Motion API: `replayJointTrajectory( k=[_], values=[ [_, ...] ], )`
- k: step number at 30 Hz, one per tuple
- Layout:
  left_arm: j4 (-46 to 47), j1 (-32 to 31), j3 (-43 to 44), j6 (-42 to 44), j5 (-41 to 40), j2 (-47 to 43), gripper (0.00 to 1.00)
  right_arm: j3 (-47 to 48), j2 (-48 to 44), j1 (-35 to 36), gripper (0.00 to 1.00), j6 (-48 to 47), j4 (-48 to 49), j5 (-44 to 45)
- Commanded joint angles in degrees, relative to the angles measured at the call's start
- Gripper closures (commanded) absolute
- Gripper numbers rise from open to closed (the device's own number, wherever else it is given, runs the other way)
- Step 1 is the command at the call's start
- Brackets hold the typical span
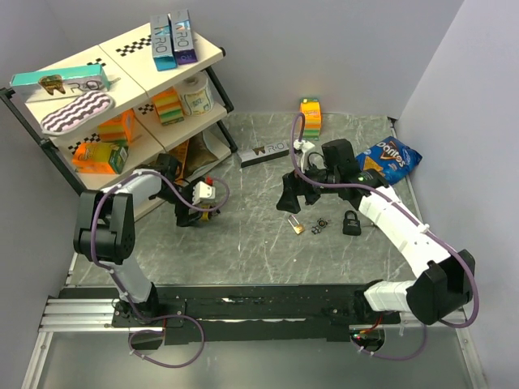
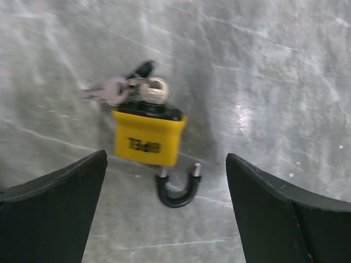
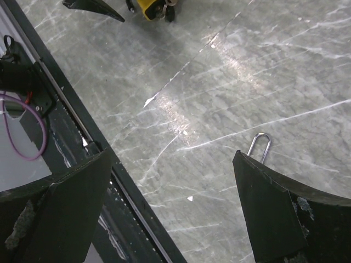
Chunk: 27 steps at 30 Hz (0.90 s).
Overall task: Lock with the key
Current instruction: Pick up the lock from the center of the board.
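Toward the left edge of the worktop, the lock lies with the key at its keyhole end beneath the open left gripper, whose off-centre closure could skid it away or dislodge the key; right gripper likewise open.

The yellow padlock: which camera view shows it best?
Left wrist view: the yellow padlock lies whole, dark shackle and keys visible. The top view shows a yellow bit under the left gripper; the right wrist view cuts it at its top edge.
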Motion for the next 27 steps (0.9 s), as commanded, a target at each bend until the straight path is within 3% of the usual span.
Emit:
replayJointTrajectory(
  k=[1, 16, 19, 23, 27],
  values=[
    [1.3, -0.4, -2.5, 1.6, 0.0, -2.5, 0.05, 0.9, 0.7, -0.5, 0.01, -0.1, 0.0, -2.7],
    [7.5, -3.8, -3.6, -2.3, -4.9, -1.0, 0.08, 1.3, 1.1, -0.6, 0.01, 0.5, -0.1, -4.9],
    [7.4, -4.2, -3.1, -2.4, -4.7, -0.3, 0.15, 1.3, 1.1, -0.6, 0.01, 0.2, -0.4, -5.0],
    [7.7, -4.6, -3.7, -2.5, -4.2, -1.4, 0.39, 1.0, 0.9, -0.6, 0.01, 0.4, -0.3, -5.0],
    [8.1, -6.0, -5.1, -3.9, -3.3, -3.6, 0.54, 0.2, 1.1, -0.7, 0.01, 1.1, 0.2, -6.4]
  ],
)
